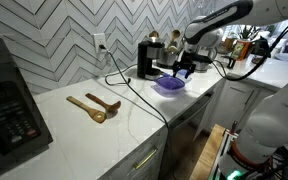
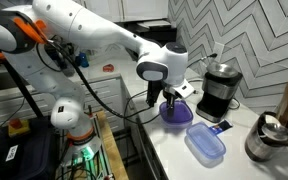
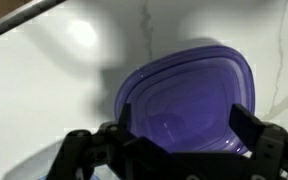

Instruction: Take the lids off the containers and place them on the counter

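Your gripper (image 3: 174, 128) hangs with its jaws spread wide and nothing held, right above the purple lid (image 3: 184, 90). In the wrist view the lid fills the gap between the two fingers (image 3: 252, 135) and reaches past them on the far side, so your target lies straight below and slightly ahead. The gripper body hides the lid's near edge, which makes the long axis hard to judge. It seems to run across, from one finger to the other, so I judge that taking one rim suits better than spanning the whole lid. You cannot tell whether the pads touch it yet.

The purple lid appears to sit on its tub (image 2: 174, 118), just in front of the coffee machine (image 2: 219, 88) on the white counter (image 1: 74, 130). There are two lids; the blue lid (image 2: 205, 145) lies close beside the coffee machine, farther from the counter's front edge. That makes two tubs, both apparently covered. Two wooden spoons (image 1: 94, 107) lie well apart from the coffee machine.
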